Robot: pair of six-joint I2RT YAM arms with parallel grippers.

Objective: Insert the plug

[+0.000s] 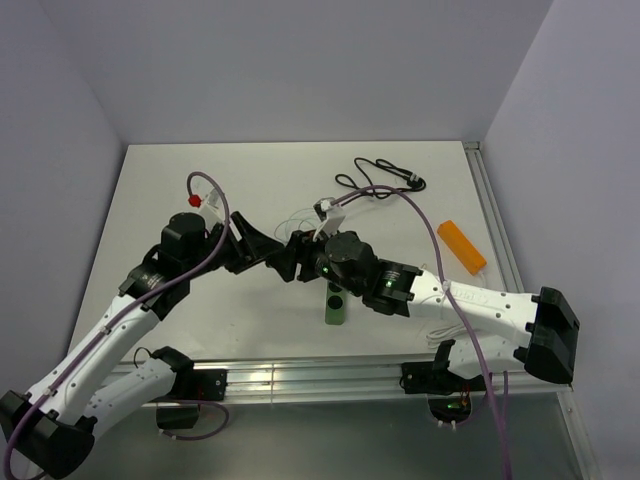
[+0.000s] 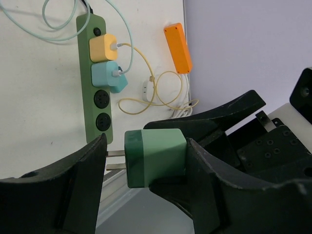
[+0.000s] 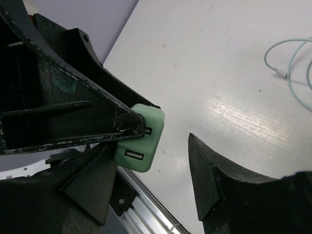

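The plug [image 2: 158, 157] is a light green block with a dark green front and two metal prongs. My left gripper [image 2: 146, 146] is shut on it lengthwise, prongs against one finger and its back against the other, above the table's near edge. In the right wrist view the plug [image 3: 144, 141] shows its two USB slots, with a left finger [image 3: 97, 105] across them. My right gripper [image 3: 152, 145] is open around it: one finger touches the plug, the other finger [image 3: 209, 170] stands apart. The green power strip [image 2: 87, 58] has two empty sockets [image 2: 101, 99].
A yellow charger [image 2: 102, 47] and a teal charger [image 2: 106, 75] sit in the strip with their cables. An orange box [image 1: 462, 246] lies at the right, a black cable [image 1: 385, 172] at the back. A metal rail [image 1: 300, 378] runs along the near edge.
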